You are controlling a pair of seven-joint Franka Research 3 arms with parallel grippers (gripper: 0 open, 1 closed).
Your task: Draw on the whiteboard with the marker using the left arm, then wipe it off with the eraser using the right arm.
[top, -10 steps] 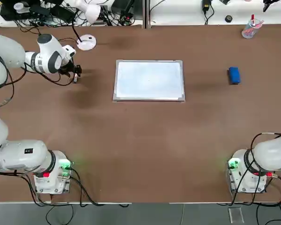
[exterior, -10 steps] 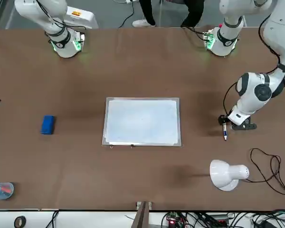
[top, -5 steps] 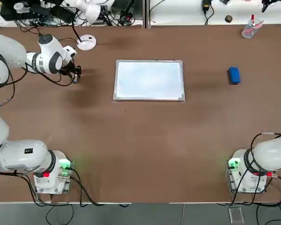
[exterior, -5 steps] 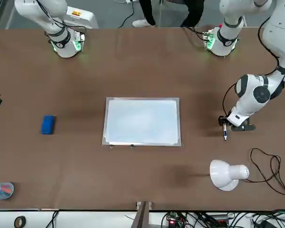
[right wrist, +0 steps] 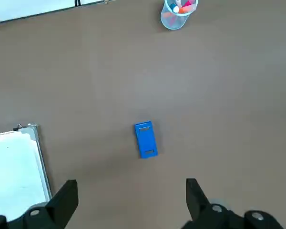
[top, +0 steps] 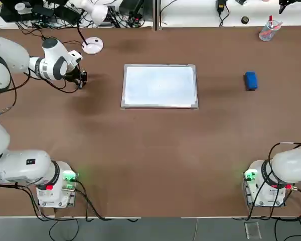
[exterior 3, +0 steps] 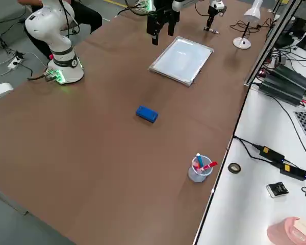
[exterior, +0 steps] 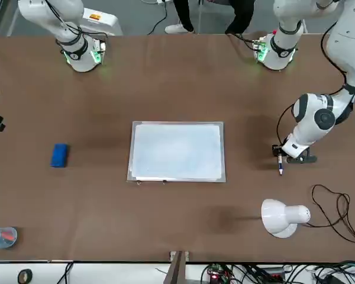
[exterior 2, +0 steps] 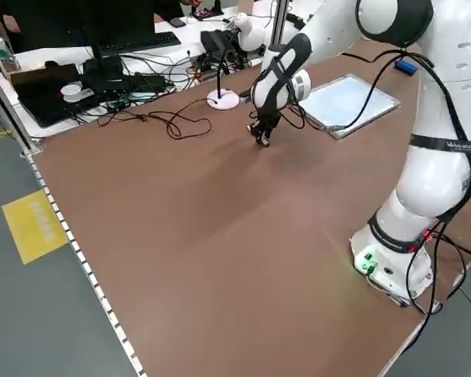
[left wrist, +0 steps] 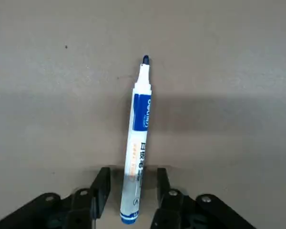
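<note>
The marker (left wrist: 138, 143) lies flat on the brown table to the robot's left of the whiteboard (top: 159, 85), dark tip pointing away from the wrist. My left gripper (left wrist: 131, 174) is down at the table over it, one finger on each side of the barrel with a thin gap at both, so it is open. From across the table the left gripper (exterior: 279, 152) stands just above the marker (exterior: 280, 168). The blue eraser (top: 250, 80) lies to the right of the board. My right gripper (right wrist: 130, 186) hangs high over the eraser (right wrist: 146, 139), open and empty.
A white desk lamp (top: 93, 46) with its cable stands close behind the left gripper. A clear cup (top: 267, 31) with red items sits at the far right corner. Both arm bases (top: 57, 190) stand at the near edge.
The left gripper's fingers have narrowed around the marker, and the arm has shifted slightly over it. The marker, board and eraser have not moved; the right arm has moved slightly.
</note>
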